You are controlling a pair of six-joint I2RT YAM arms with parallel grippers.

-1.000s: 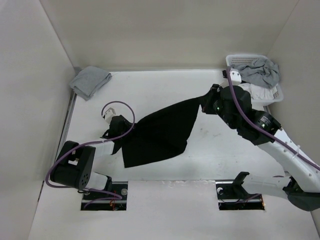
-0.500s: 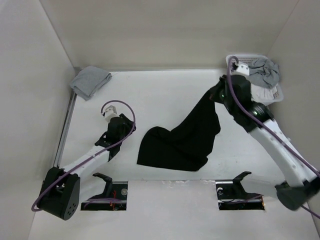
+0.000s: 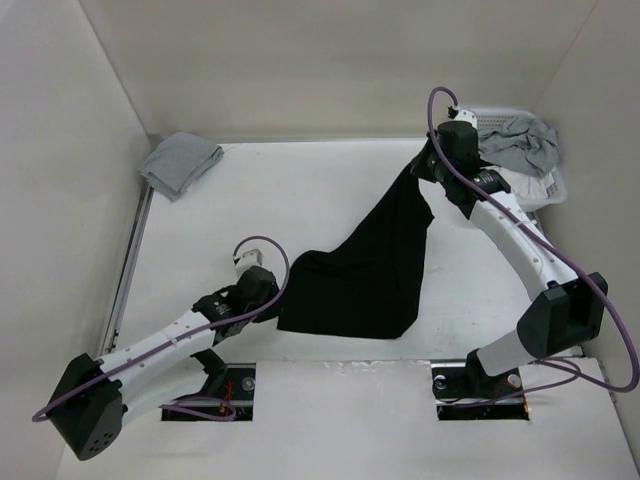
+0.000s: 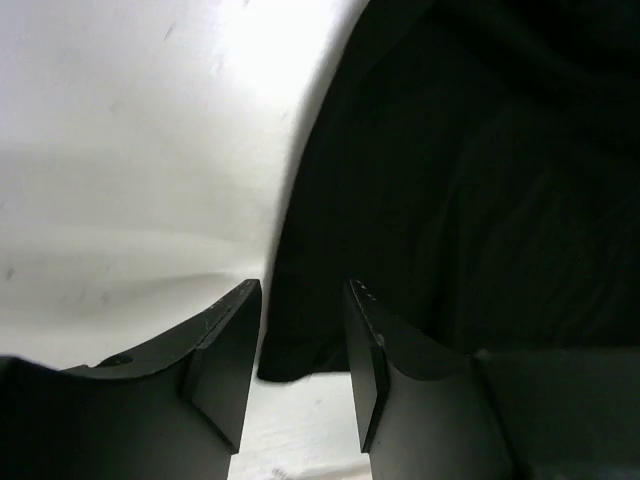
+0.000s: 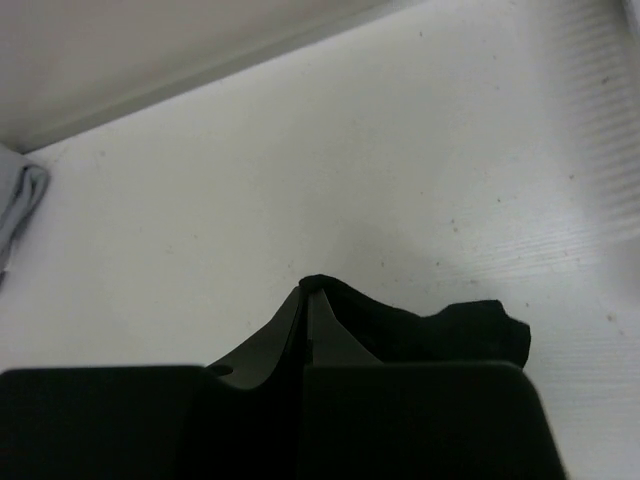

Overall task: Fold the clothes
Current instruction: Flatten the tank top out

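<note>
Jaws of the right gripper (image 3: 428, 163) are clenched tight on one corner of the black garment (image 3: 370, 270), and the wrist view shows the fingertips (image 5: 307, 295) pressed together with a small fold of dark fabric (image 5: 440, 330) bunched just past them. From that raised corner, near the far right of the table (image 3: 300, 190), the cloth hangs in a long drape that runs down and toward the near left, widening until its lower part lies spread on the white surface near the front edge. The left gripper (image 3: 268, 303) sits low at the garment's near left edge with its jaws parted and nothing between them. In its wrist view the two fingers (image 4: 225, 350) frame a gap in which the black hem (image 4: 460, 180) and a strip of bare table show, the fabric lying just ahead of and beneath the tips. The left arm stretches out flat from its base toward that edge. Behind the right gripper, at the far right corner, stands a white laundry basket (image 3: 553, 190) holding grey and white garments (image 3: 520, 140). A folded light grey cloth (image 3: 180, 162) lies in the far left corner, well apart from the black garment.
</note>
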